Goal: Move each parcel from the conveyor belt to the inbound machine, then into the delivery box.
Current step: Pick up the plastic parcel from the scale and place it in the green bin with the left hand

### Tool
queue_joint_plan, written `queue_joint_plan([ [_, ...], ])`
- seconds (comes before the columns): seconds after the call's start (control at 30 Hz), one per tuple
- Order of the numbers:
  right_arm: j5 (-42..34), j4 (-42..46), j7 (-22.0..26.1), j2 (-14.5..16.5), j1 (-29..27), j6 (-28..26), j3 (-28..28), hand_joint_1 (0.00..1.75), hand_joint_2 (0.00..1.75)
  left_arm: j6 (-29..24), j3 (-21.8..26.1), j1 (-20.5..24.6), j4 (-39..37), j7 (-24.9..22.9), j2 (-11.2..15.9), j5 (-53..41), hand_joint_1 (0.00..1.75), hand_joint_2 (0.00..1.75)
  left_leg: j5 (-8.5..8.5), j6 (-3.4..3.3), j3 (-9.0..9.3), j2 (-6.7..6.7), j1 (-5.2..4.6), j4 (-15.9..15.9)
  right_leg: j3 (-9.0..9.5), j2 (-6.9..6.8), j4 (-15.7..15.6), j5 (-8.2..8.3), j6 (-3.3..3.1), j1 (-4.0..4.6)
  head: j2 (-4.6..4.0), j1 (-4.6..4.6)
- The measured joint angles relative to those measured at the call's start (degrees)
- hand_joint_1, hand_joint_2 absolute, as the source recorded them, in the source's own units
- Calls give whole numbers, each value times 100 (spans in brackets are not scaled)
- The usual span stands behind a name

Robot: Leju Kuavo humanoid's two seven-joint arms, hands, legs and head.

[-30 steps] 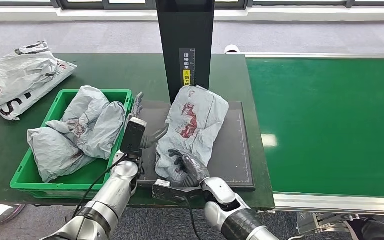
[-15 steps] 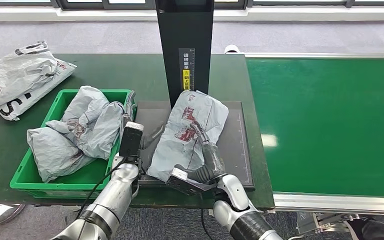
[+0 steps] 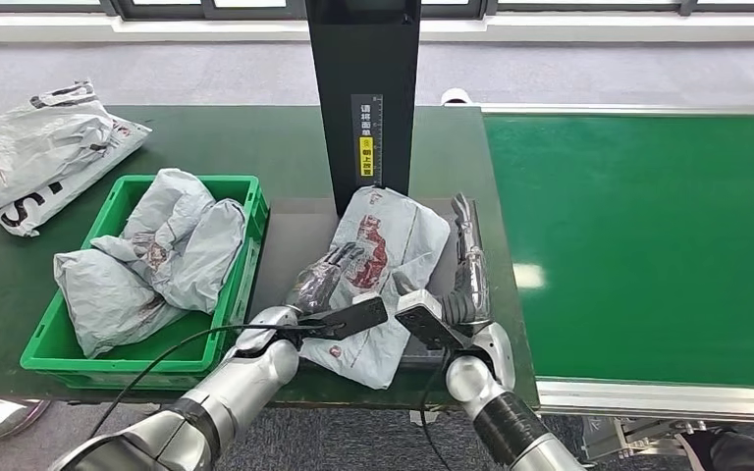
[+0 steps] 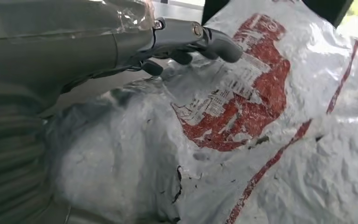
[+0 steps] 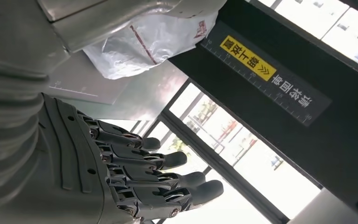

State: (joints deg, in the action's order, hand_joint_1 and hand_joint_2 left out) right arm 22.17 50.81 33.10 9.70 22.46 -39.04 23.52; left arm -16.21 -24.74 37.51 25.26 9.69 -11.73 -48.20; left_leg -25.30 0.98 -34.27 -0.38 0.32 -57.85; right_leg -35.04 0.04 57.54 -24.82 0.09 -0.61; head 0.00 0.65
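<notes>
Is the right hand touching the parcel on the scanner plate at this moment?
Apart. In the head view the right hand stands raised beside the parcel, fingers pointing up; the right wrist view shows its fingers spread in open air.

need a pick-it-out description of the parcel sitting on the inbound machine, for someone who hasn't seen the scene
Find the tall black post at the middle of the dark green table. At its foot, on the machine's flat grey plate, lies a crumpled grey parcel, with the left hand on it. Unlike the grey bags in the green box, it lies alone.
</notes>
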Motion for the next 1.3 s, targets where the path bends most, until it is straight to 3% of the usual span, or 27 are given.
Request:
queue_joint_plan([
  [0.07, -47, -2, -4, -10, 5, 50, -42, 0, 175, 258, -150, 92, -99, -75, 40, -101, 144, 175, -1, 0, 7, -2, 1, 1, 9, -3, 0, -4, -1, 0, 0, 1],
  [0.1, -70, -2, -7, -14, 6, 79, -61, 0, 175, 428, -203, 132, -133, -103, 60, -152, 175, 175, -2, -2, 12, -2, 1, 2, 15, -4, 0, -6, -1, -1, 0, 1],
  [0.23, -90, 34, -51, -30, -20, 139, -126, 0, 175, 737, -265, 202, -209, -78, 116, -266, 175, 175, -8, -9, 36, 0, 2, 3, 39, -8, -1, -13, -2, -3, 0, 1],
  [0.53, 17, 253, -169, -65, -204, 202, -137, 0, 175, 440, -210, 223, -216, 142, 178, -246, 175, 175, -2, -3, 47, 10, 1, 3, 41, -2, 0, -2, -6, -1, 0, 0],
  [0.83, 60, 356, -193, -92, -313, 241, -153, 0, 175, -94, 271, 184, 46, 602, 195, -26, 175, 175, -1, 1, 33, 10, 1, 3, 25, 6, 0, -3, -7, 1, 0, -1],
  [1.3, 60, 396, -193, -96, -355, 256, -241, 0, 175, -130, 499, 166, 230, 626, 213, 9, 175, 175, -1, 0, 23, 9, 1, 3, 16, 4, 0, -3, -7, -1, 0, -1],
])
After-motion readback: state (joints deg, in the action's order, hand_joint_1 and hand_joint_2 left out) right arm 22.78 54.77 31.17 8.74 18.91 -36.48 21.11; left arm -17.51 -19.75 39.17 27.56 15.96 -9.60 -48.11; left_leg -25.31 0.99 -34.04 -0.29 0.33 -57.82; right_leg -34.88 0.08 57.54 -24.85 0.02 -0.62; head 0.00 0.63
